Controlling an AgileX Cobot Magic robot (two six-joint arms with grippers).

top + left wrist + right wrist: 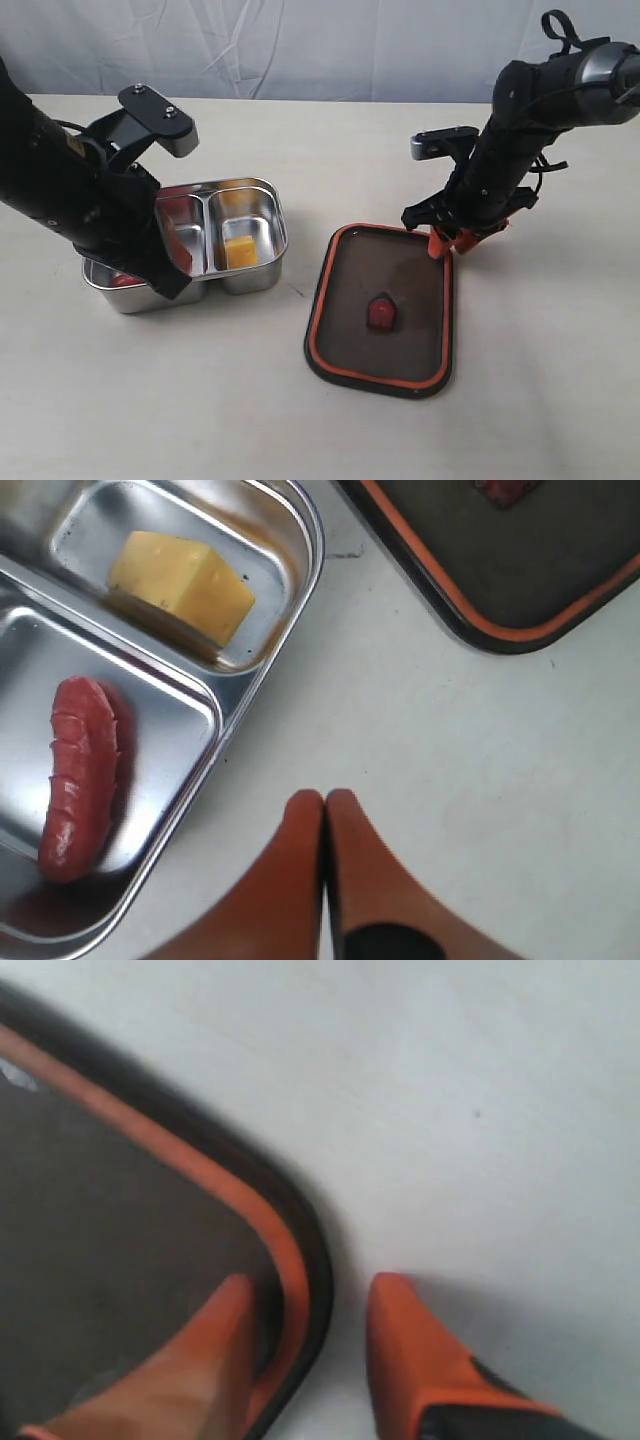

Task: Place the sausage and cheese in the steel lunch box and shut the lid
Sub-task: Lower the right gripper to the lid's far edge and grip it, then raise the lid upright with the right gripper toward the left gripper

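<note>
Right gripper (312, 1285) stands spread astride a corner of the lid (110, 1220); left gripper (325, 798), pressed together, hovers beside the steel lunch box (305, 550).

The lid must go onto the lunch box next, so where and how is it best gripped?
Pinch the lid by its raised rim at the corner nearest the right gripper, coming down from above, one finger inside, one outside. It lies flat on the table, seal up, so probably only the rim gives purchase; the open jaws straddle it now.
</note>
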